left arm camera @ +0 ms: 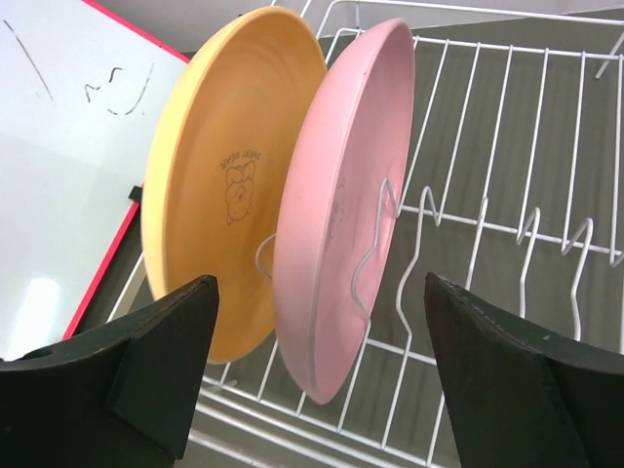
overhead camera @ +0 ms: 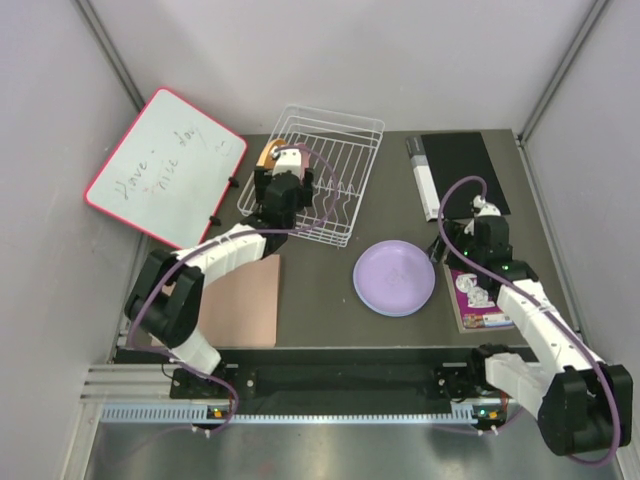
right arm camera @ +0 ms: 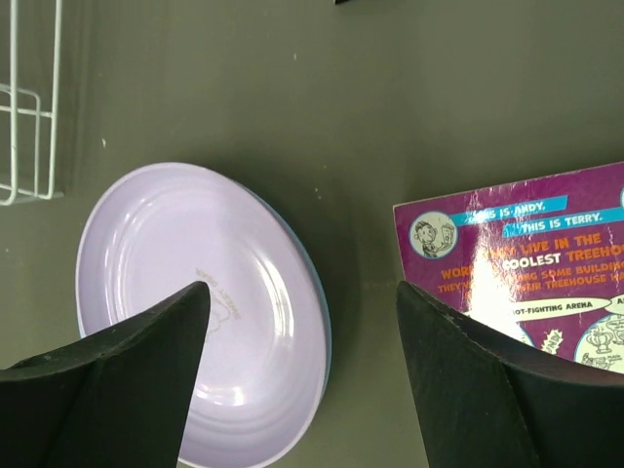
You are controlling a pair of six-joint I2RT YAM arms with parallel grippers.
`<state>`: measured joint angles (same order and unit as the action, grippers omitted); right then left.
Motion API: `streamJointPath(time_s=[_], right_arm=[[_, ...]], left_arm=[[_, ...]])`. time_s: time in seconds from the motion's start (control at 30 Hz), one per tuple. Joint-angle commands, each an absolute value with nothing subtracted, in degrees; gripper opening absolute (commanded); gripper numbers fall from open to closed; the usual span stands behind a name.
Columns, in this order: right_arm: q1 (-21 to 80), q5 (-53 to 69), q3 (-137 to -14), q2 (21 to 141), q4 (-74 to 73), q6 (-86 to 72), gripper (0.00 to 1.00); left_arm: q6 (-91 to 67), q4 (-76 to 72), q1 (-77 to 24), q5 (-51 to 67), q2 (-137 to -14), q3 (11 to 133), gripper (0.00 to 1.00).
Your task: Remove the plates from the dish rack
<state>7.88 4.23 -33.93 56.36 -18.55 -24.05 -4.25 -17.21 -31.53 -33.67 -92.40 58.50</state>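
The white wire dish rack (overhead camera: 340, 165) stands at the back middle of the table. In the left wrist view the orange-yellow plate (left arm camera: 229, 175) and the pink plate (left arm camera: 341, 195) stand upright side by side between the rack's wires (left arm camera: 507, 146). My left gripper (left arm camera: 320, 283) is open and empty, its jaws on either side of the pink plate's lower edge and apart from it; it hovers over the rack's left part (overhead camera: 283, 165). The purple plate (overhead camera: 394, 277) lies flat on the table, with the light blue plate's rim (right arm camera: 323, 312) showing under it. My right gripper (right arm camera: 302, 288) is open and empty above the purple plate's (right arm camera: 195, 302) right edge.
A red-framed whiteboard (overhead camera: 165, 165) leans at the back left. A brown board (overhead camera: 240, 300) lies at the front left. A purple book (overhead camera: 478, 297) lies right of the plates, also in the right wrist view (right arm camera: 526, 253). A black and white item (overhead camera: 455, 170) lies at the back right.
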Motion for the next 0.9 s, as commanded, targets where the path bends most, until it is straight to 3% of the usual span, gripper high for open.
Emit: streamJointPath(time_s=[0.0,0.03,0.07,0.13,0.17,0.23,0.37,0.4,0.43,0.73,0.87], right_arm=[[8.8,2.1,-36.7,56.2,-18.9,-23.0,0.77],[8.8,2.2,-36.7,56.5,-18.8,-23.2,0.77],[8.8,2.1,-36.6,56.9,-18.6,-23.2,0.77],[8.8,2.2,-36.5,57.6,-18.5,-23.2,0.77],[8.8,2.2,-36.5,57.7,-18.4,-23.1,0.77],[8.7,2.3,-36.5,58.3,-18.2,-23.2,0.77],[8.8,2.2,-36.4,58.5,-17.8,-22.9,0.77],[8.9,2.2,-36.4,58.5,-17.8,-22.9,0.78],[8.8,2.2,-36.3,58.8,-17.6,-22.9,0.77],[8.9,2.4,-35.4,58.4,-17.3,-22.9,0.79],[9.0,2.1,-35.5,57.4,-18.0,-22.9,0.8]], left_arm=[[-2.2,-21.1,-30.8,-33.4,-95.6,62.8,0.84],[-2.1,-21.2,-30.8,-33.5,-96.1,63.3,0.79],[-1.8,-21.4,-30.8,-33.6,-96.5,63.5,0.67],[-1.7,-21.9,-30.8,-34.6,-97.5,63.6,0.57],[-1.4,-22.0,-30.7,-35.1,-97.6,63.7,0.44],[-0.9,-22.1,-30.7,-35.8,-98.3,63.9,0.31],[1.0,-22.6,-31.0,-39.0,-98.2,63.5,0.17],[1.4,-23.0,-31.2,-39.7,-98.3,63.5,0.05],[1.8,-23.4,-31.5,-40.9,-98.3,63.3,0.0],[16.2,-43.2,-36.1,-60.9,-101.7,62.2,0.0],[36.1,-62.7,-37.4,-68.4,-106.4,63.5,0.0]])
